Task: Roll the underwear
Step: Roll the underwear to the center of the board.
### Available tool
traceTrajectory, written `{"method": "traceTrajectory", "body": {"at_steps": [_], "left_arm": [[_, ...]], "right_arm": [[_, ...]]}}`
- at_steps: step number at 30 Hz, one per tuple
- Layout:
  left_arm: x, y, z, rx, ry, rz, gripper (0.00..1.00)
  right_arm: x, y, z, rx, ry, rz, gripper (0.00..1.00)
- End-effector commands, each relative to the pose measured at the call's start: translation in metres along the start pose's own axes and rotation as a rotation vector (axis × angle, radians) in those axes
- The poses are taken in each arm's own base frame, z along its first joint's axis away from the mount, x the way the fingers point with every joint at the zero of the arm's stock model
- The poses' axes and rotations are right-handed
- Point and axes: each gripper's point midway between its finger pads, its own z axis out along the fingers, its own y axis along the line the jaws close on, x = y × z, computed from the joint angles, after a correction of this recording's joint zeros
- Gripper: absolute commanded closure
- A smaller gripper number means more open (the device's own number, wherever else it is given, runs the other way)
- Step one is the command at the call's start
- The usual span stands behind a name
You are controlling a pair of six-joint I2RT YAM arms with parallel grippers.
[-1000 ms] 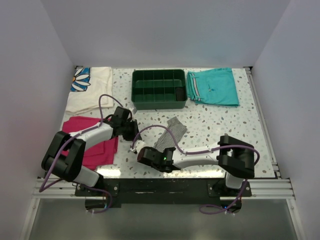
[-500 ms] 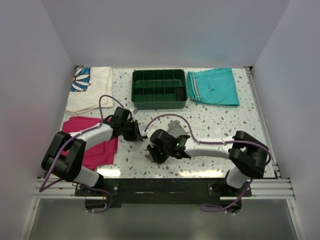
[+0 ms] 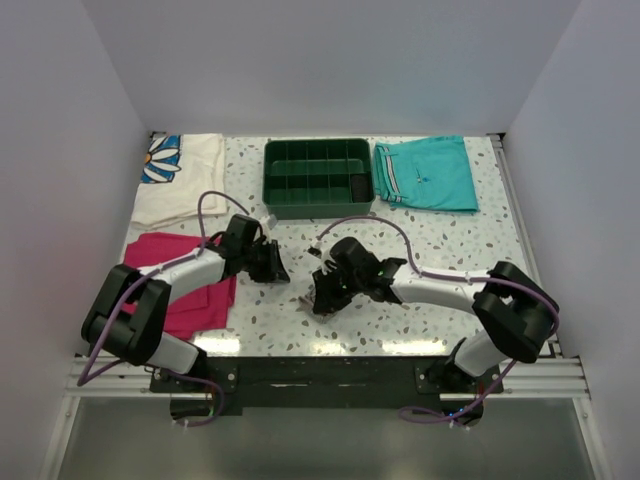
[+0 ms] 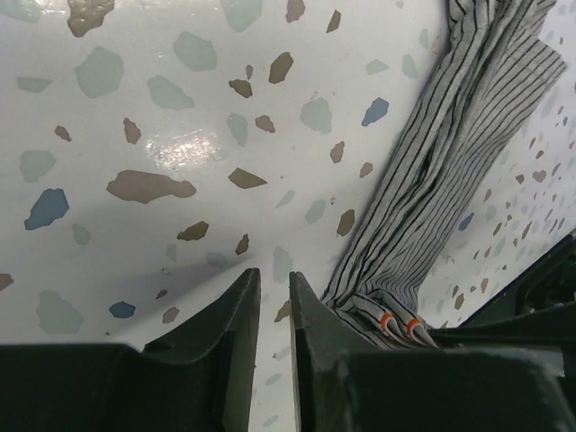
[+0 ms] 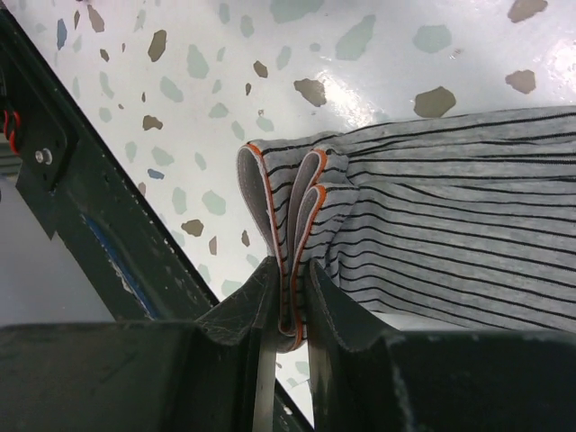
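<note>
Rolling looks barely begun: the underwear lies as a long strip on the speckled table, only its trimmed end bunched into folds and pinched by the right gripper. The left gripper, nearly pressed together on nothing, sits just beside the cloth.

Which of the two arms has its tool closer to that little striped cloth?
Right. The right tool is clamped on the bunched edge of the underwear. The left tool sits just beside the cloth, with nothing between its fingers.
</note>
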Motion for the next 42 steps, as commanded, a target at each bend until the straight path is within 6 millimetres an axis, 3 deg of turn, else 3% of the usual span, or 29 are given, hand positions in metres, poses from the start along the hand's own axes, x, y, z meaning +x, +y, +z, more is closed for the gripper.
{"method": "traceTrajectory", "body": {"at_steps": [1,11,23,30,36,42], "left_arm": [[-0.013,-0.023,-0.012,0.118,-0.07,0.071,0.74],[-0.011,-0.043,-0.023,0.239,-0.123,0.116,0.59],[0.008,-0.065,-0.023,0.334,-0.102,0.181,0.49],[0.026,-0.061,-0.014,0.336,-0.089,0.195,0.4],[0.031,-0.053,-0.006,0.339,-0.112,0.219,0.36],[0.028,-0.059,0.005,0.409,-0.134,0.279,0.35]], "right_arm": [[-0.008,-0.001,-0.004,-0.055,-0.039,0.047,0.81],[-0.003,-0.039,0.0,0.041,-0.045,0.093,0.81],[0.0,-0.062,0.009,0.125,0.004,0.076,0.81],[-0.002,-0.069,0.01,0.145,0.016,0.064,0.81],[-0.001,-0.075,0.008,0.156,0.025,0.059,0.8],[-0.002,-0.077,0.008,0.147,0.023,0.061,0.8]]}}
